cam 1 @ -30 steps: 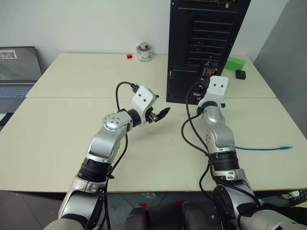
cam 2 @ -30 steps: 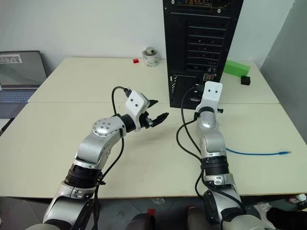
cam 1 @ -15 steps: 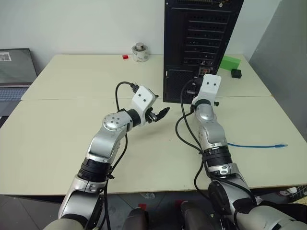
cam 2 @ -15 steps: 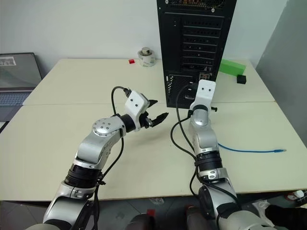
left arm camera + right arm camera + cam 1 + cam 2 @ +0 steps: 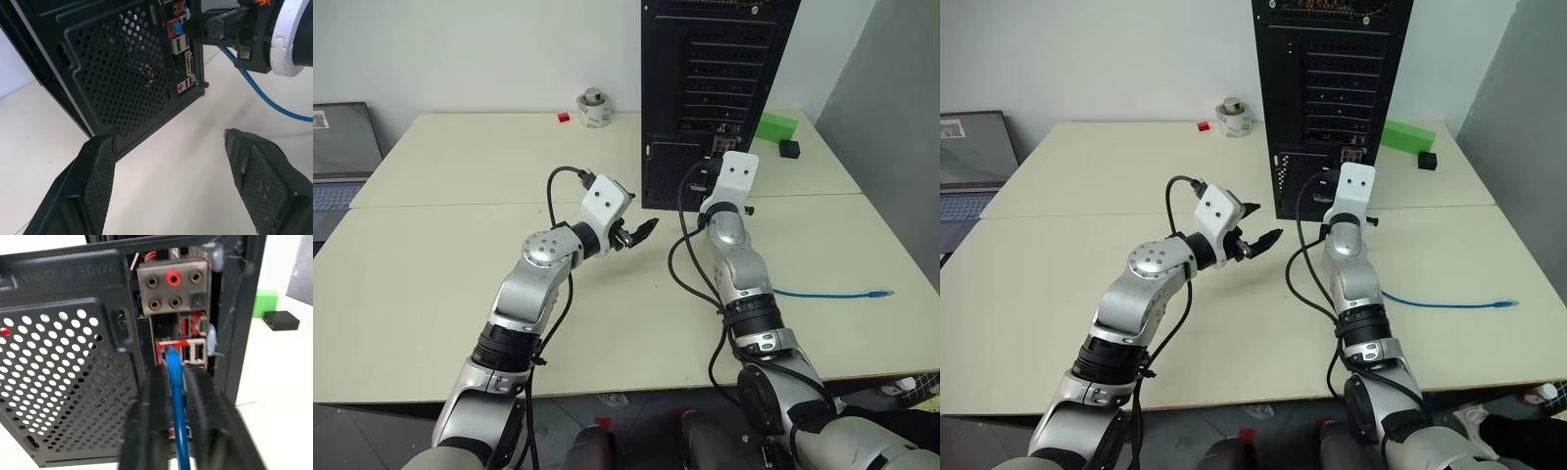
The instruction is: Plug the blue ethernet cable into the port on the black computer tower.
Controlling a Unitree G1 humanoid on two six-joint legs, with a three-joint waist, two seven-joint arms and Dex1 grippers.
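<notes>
Spanning beige table (image 5: pixel 431 284), white wall (image 5: pixel 460 49) behind.

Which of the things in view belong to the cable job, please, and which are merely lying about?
Job:
blue ethernet cable
port
black computer tower
right end effector

Lying about:
laptop
tape roll
green block

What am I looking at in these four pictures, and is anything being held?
A two-armed robot faces a beige table. Two pictures come from its head, one from each wrist. The right gripper is up against the back of the black computer tower, its fingers either side of the blue ethernet cable, whose plug sits at the port. I cannot tell if they still pinch it. The cable's other end lies on the table. The left gripper hangs open and empty nearby. A tape roll sits further back.
</notes>
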